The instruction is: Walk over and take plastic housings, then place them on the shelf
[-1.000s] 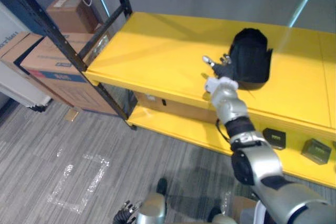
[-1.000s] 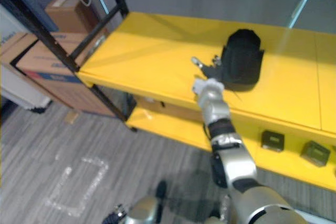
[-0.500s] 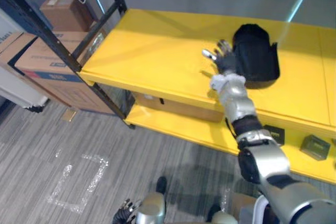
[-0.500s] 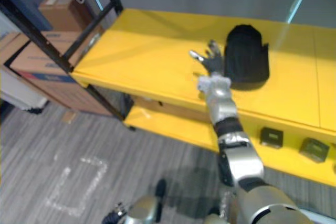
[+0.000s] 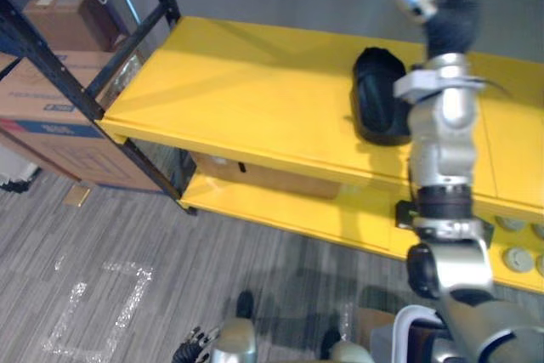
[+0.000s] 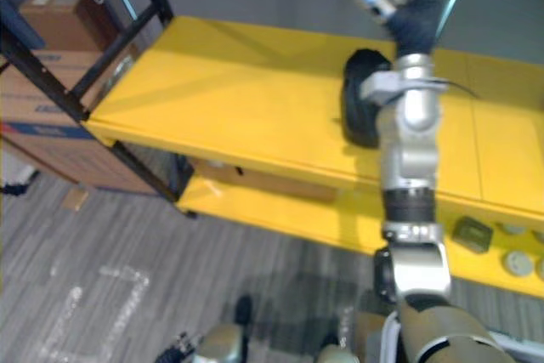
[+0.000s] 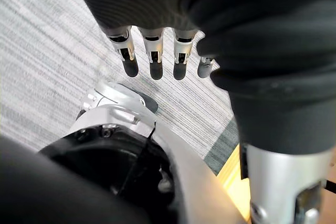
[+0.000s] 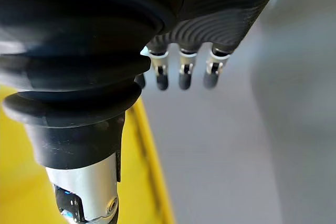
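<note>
A black plastic housing (image 5: 376, 108) lies on the yellow top shelf (image 5: 255, 91), toward its right half. My right hand (image 5: 448, 6) is raised well above and just right of the housing, apart from it, fingers straight and spread with nothing in them. In the right wrist view its fingers (image 8: 181, 72) point out over the grey wall and the shelf edge. My left hand (image 5: 194, 348) hangs low at the bottom of the view, and its fingers (image 7: 152, 59) dangle relaxed over the grey floor, holding nothing.
A black rack upright (image 5: 85, 82) stands at the shelf's left end, with cardboard boxes (image 5: 38, 95) behind it. The lower yellow shelf (image 5: 280, 214) carries small parts (image 5: 517, 257) at the right. A taped rectangle (image 5: 93, 312) marks the floor.
My right hand has come off the housing and risen high above the shelf. The housing stays lying on the top shelf. The camera has shifted.
</note>
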Robot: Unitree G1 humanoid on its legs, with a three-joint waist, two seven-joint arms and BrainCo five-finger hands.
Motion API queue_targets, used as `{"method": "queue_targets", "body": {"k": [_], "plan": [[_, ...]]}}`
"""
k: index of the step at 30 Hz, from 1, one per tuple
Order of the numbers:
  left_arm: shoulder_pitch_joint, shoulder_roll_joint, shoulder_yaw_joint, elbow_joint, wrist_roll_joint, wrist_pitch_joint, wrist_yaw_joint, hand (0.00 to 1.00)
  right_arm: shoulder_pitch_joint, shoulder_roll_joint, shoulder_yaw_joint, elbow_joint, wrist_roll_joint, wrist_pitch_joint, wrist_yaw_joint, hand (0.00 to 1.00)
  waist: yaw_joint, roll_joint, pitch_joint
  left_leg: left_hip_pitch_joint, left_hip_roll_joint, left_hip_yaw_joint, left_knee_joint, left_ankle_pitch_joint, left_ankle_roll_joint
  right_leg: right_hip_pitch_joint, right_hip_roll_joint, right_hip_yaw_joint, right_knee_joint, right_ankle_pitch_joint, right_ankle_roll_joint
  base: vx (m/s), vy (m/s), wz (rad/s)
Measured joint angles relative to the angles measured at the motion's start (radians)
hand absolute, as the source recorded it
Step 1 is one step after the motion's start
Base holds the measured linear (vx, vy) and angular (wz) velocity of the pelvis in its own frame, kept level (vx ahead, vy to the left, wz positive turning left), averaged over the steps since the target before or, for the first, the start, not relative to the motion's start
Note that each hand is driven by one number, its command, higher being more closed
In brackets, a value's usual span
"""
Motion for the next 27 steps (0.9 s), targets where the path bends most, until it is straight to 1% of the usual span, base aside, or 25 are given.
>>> {"method": "queue_targets", "body": {"k": [1,3,4,5,7,8,10,12,13,14,16,18,19,20,22,27], "plan": [[0.006,0.0,0.0,0.002,-0.001,-0.009,-0.004,0.0,-0.007,-0.039,0.002,0.051,-0.018,0.001,-0.02,0.0,-0.008,0.0,0.0,0.002,0.001,0.001,-0.001,0.001,-0.001,0.0,0.001,0.001,0.0,0.0,0.0,0.0,-0.005,-0.05],[0.01,0.0,0.0,0.009,-0.001,-0.015,-0.011,0.0,-0.019,-0.092,0.005,0.138,-0.049,0.007,-0.042,0.0,-0.009,0.0,0.0,0.012,0.004,0.007,-0.012,0.006,-0.003,-0.001,0.004,0.008,0.0,0.0,0.0,0.0,-0.014,-0.1],[0.01,0.0,-0.001,0.016,-0.003,-0.019,-0.013,0.0,-0.037,-0.123,0.007,0.196,-0.054,0.017,-0.048,0.0,-0.009,0.0,0.0,0.011,0.005,0.007,-0.013,0.006,-0.003,-0.004,0.006,0.011,0.0,0.0,0.0,0.0,-0.017,-0.07],[0.01,0.0,-0.001,0.019,-0.004,-0.019,-0.013,0.0,-0.046,-0.137,0.011,0.222,-0.054,0.026,-0.048,0.0,-0.009,0.001,0.0,0.01,0.006,0.007,-0.013,0.006,-0.003,-0.005,0.007,0.012,0.0,0.0,0.0,-0.01,-0.016,-0.04],[0.01,0.0,-0.001,0.026,-0.012,-0.021,-0.014,0.0,-0.08,-0.193,0.066,0.301,-0.059,0.054,-0.041,0.0,-0.009,0.004,0.002,0.009,0.006,0.006,-0.013,0.006,-0.003,-0.006,0.007,0.012,0.0,0.0,0.0,0.0,0.0,0.0],[0.01,0.0,-0.002,0.026,-0.012,-0.022,-0.014,0.0,-0.098,-0.205,0.086,0.322,-0.059,0.066,-0.034,0.0,-0.009,0.005,0.003,0.006,0.006,0.006,-0.013,0.006,-0.003,-0.01,0.007,0.012,0.001,0.0,0.0,0.0,0.0,0.0],[0.009,0.0,-0.005,0.025,-0.013,-0.034,-0.014,0.0,-0.138,-0.217,0.115,0.37,-0.058,0.083,-0.019,0.0,-0.009,0.007,0.008,-0.007,0.006,0.003,-0.01,0.008,-0.003,-0.023,0.007,0.012,0.005,0.0,0.0,0.0,0.0,0.0],[0.009,0.0,-0.005,0.026,-0.018,-0.039,-0.014,0.0,-0.163,-0.225,0.137,0.43,-0.058,0.093,0.0,0.0,-0.005,0.008,0.01,-0.007,0.003,0.0,-0.009,0.008,-0.002,-0.022,0.004,0.01,0.008,0.0,0.0,0.0,-0.001,0.05],[0.008,0.0,-0.006,0.025,-0.034,-0.039,-0.014,0.0,-0.179,-0.228,0.16,0.454,-0.058,0.105,0.01,0.0,-0.004,0.009,0.016,-0.007,0.001,-0.003,-0.008,0.008,-0.002,-0.021,0.002,0.007,0.009,0.0,0.0,0.0,0.002,0.06],[0.007,0.0,-0.006,0.025,-0.04,-0.039,-0.014,0.0,-0.194,-0.229,0.169,0.466,-0.058,0.114,0.016,0.0,-0.004,0.011,0.024,-0.007,0.0,-0.005,-0.007,0.008,-0.002,-0.021,0.001,0.006,0.012,-0.001,0.001,-0.02,0.006,0.07],[-0.008,0.0,-0.006,0.024,-0.042,-0.039,-0.014,0.0,-0.234,-0.25,0.204,0.487,-0.06,0.13,0.031,0.0,-0.005,0.02,0.061,-0.014,-0.005,-0.015,-0.003,0.01,0.001,-0.023,-0.006,-0.002,0.02,-0.004,0.003,-0.05,0.008,0.12],[-0.012,0.0,-0.006,0.024,-0.044,-0.038,-0.014,0.0,-0.248,-0.261,0.218,0.506,-0.066,0.138,0.045,0.0,-0.001,0.024,0.067,-0.035,-0.007,-0.018,0.001,0.011,0.003,-0.045,-0.009,-0.005,0.032,-0.006,0.003,-0.05,0.007,0.1],[-0.012,0.0,-0.006,0.024,-0.045,-0.038,-0.013,0.0,-0.252,-0.263,0.227,0.51,-0.075,0.154,0.048,0.0,0.0,0.025,0.068,-0.042,-0.008,-0.018,0.003,0.012,0.004,-0.054,-0.01,-0.005,0.037,-0.007,0.003,-0.03,0.007,0.03],[-0.013,0.0,-0.007,0.024,-0.047,-0.038,-0.013,0.0,-0.259,-0.263,0.248,0.522,-0.08,0.198,0.059,0.0,0.003,0.025,0.079,-0.043,-0.009,-0.018,0.005,0.015,0.006,-0.057,-0.012,-0.005,0.043,-0.008,0.002,0.0,0.0,0.0],[-0.013,0.0,-0.01,0.021,-0.05,-0.038,-0.013,0.0,-0.269,-0.263,0.265,0.548,-0.08,0.233,0.069,0.0,0.003,0.027,0.089,-0.041,-0.013,-0.019,0.005,0.015,0.006,-0.059,-0.017,-0.005,0.053,-0.014,0.004,0.0,0.0,0.0],[-0.014,0.0,-0.016,-0.01,-0.05,-0.039,-0.014,0.0,-0.298,-0.264,0.269,0.591,-0.132,0.288,0.105,0.0,0.003,0.034,0.114,-0.048,-0.017,-0.019,0.006,0.017,0.008,-0.076,-0.023,-0.005,0.075,-0.024,0.007,0.0,0.0,0.0]]}}
